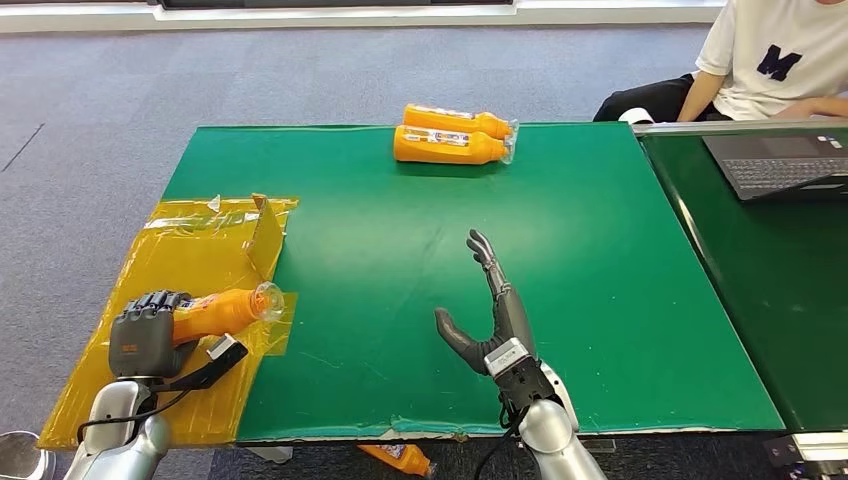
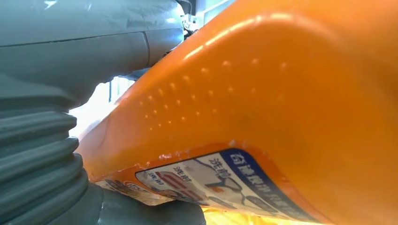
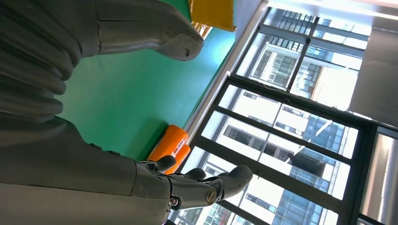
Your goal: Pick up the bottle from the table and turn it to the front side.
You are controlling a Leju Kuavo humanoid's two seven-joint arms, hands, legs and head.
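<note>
One orange bottle (image 1: 222, 309) fills the left hand (image 1: 146, 334) (wrist view reveals its label (image 2: 220, 180)).

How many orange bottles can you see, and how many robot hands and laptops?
Orange bottles: 4 (held, two at the table's far edge, one on the floor)
Robot hands: 2 (left hand, right hand)
Laptops: 1
Total: 7

On the table (image 1: 600, 300), two bottles (image 1: 452, 135) are laid side by side near the far edge. A plastic sheet (image 1: 190, 265) is spread over the left corner, and above it a bottle (image 1: 222, 310) is held by the left hand (image 1: 148, 335). A laptop (image 1: 780, 165) is set on the table at the right, with a person (image 1: 760, 60) seated behind it. A further bottle (image 1: 400, 458) is seen on the floor below the near edge.
</note>
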